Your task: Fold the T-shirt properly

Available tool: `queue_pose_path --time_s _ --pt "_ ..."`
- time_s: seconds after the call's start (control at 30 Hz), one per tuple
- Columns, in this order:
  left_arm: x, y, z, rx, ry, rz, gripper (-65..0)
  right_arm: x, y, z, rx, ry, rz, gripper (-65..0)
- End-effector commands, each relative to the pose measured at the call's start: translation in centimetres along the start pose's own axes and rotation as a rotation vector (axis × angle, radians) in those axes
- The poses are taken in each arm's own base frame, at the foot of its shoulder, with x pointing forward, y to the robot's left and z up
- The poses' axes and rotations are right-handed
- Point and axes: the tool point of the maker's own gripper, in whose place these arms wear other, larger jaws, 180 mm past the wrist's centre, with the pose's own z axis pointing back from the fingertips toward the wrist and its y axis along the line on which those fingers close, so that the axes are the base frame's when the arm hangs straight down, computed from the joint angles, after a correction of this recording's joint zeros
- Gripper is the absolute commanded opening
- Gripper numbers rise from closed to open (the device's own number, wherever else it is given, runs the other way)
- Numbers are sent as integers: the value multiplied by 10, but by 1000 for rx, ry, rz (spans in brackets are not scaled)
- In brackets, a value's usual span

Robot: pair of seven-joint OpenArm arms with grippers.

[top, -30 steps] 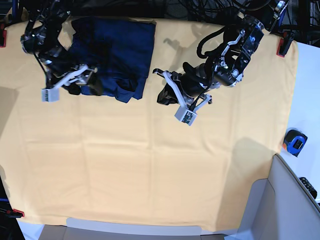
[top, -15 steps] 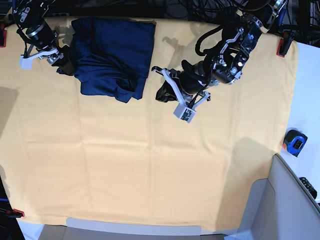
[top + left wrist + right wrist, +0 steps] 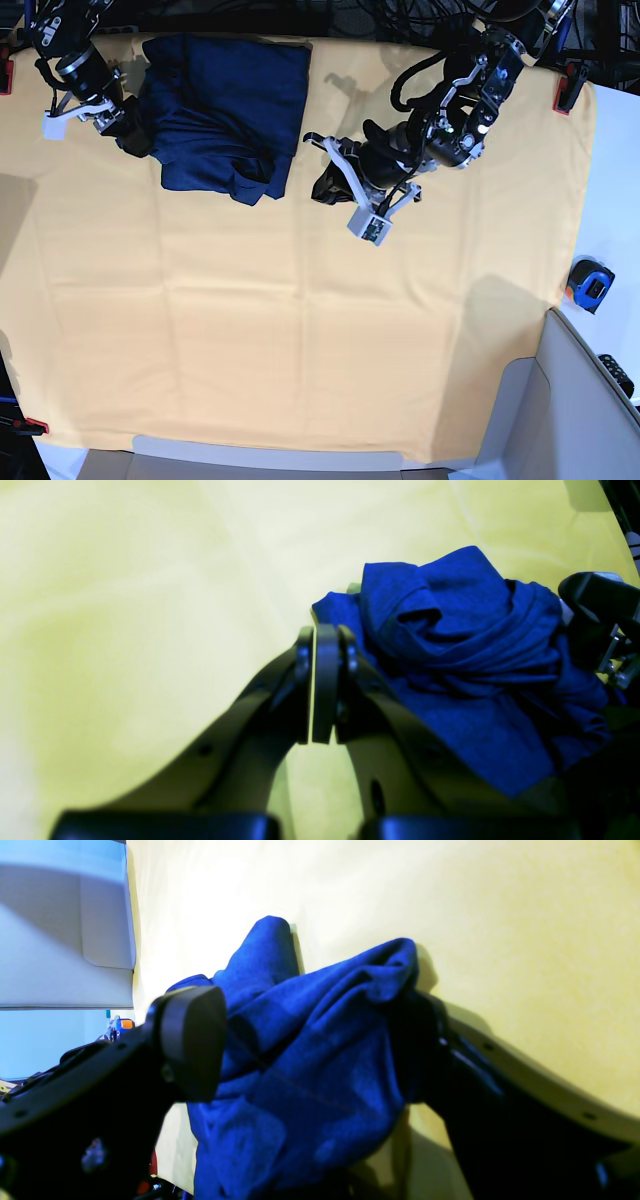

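— Where's the T-shirt (image 3: 225,110) sitting?

— I've got it at the far edge of the bench, toward the left of my base view, lying in a rumpled, roughly folded block on the yellow-orange cloth (image 3: 300,330). The near end is bunched and uneven.

— And your right arm?

— The right gripper (image 3: 305,1050) is at the shirt's left edge. From my right wrist camera its fingers (image 3: 192,1040) stand wide apart with a thick wad of the navy fabric filling the space between them. One pad is beside the fabric; I can't tell whether the pads actually press it.

— The left one?

— The left gripper (image 3: 320,680) has its fingers clenched together on nothing. It hangs over bare cloth just to the right of the shirt, apart from it. In my left wrist camera the crumpled shirt end lies just past the fingertips.

— Anything else on screen?

— A tape measure (image 3: 590,283) off the cloth at the right.
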Motion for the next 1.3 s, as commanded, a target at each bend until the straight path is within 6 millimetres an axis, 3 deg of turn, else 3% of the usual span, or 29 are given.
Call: queue_pose_path --time_s 0.0,0.17,0.27,0.43,0.63,0.7,0.8,1.0,1.27 --pt "13 -3 3 -8 -42 -16 -646 4 4 0 9 -6 18 -235" --pt "14 -2 3 -7 -43 -16 -646 5 6 0 14 -7 24 -522" --pt "13 -2 3 -6 -41 -15 -646 4 6 0 13 7 28 -650" --pt "13 -1 3 -5 -40 -14 -646 -4 23 0 38 88 83 -650" --pt "16 -1 3 -3 -47 -18 -646 -2 83 6 117 86 269 -650" --pt "16 0 3 -3 -46 -18 -646 -8 104 3 161 108 325 -650" --pt "16 0 3 -3 -46 -18 -646 -27 118 -4 206 172 350 -650" --pt "17 3 4 4 -46 -22 -646 -76 120 -26 168 363 486 -650" --pt "43 46 21 110 -128 38 -646 -129 120 -41 109 552 706 -650"
